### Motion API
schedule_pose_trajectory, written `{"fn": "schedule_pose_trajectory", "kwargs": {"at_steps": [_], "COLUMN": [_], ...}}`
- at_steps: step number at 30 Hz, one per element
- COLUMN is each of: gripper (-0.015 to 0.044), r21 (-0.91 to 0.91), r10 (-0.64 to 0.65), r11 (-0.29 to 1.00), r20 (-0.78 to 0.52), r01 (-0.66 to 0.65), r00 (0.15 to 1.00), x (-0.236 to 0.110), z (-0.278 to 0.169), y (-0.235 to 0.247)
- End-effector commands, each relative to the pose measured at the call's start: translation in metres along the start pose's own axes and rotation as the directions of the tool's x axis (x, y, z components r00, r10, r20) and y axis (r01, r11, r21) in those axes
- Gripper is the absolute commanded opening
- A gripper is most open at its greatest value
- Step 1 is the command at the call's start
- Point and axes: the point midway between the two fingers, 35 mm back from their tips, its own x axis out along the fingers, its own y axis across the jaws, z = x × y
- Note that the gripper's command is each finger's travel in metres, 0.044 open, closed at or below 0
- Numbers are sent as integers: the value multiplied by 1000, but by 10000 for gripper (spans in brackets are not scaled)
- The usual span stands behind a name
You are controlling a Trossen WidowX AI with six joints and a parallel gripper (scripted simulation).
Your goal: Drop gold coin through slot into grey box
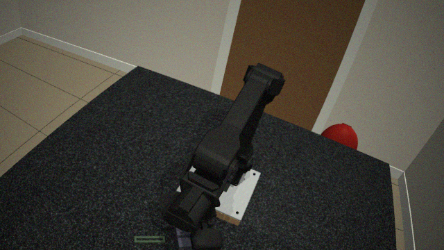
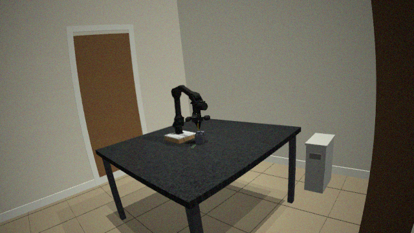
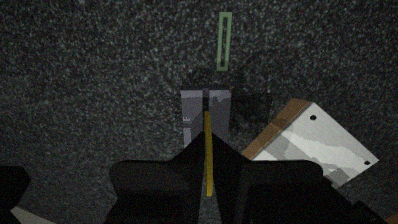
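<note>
My gripper point(image 3: 206, 135) point(image 2: 198, 127) points down and is shut on the gold coin point(image 3: 208, 120), which shows edge-on between the fingers. The coin is above the grey box point(image 3: 192, 111) point(image 2: 200, 138) point(image 1: 184, 239), roughly in line with the slot point(image 3: 205, 100) in its lid in the wrist view; part of the lid is hidden by the fingers. How far the coin's lower edge is above the lid is hard to tell. The green holder point(image 3: 220, 42) point(image 1: 149, 236) point(image 2: 193, 146) is empty and lies on the table beyond the box in the wrist view.
The arm's white-topped base plate point(image 1: 240, 198) point(image 2: 174, 137) point(image 3: 327, 131) with wooden sides is close beside the box. All stand on the dark speckled table point(image 1: 114, 139) point(image 2: 155, 162). A red ball point(image 1: 341, 136) shows past the table's far edge. A grey bin point(image 2: 317, 168) stands on the floor.
</note>
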Motion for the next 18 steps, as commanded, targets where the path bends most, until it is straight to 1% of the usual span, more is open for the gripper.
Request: {"fn": "schedule_pose_trajectory", "kwargs": {"at_steps": [1,5,18], "gripper": [0,0,0], "r21": [2,-1,0], "r10": [1,0,0], "r11": [1000,1000,1000], "r20": [2,0,-1], "r01": [-1,0,0], "r00": [1000,1000,1000], "x": [0,0,1], "z": [-7,-2,-7], "y": [-1,0,-1]}}
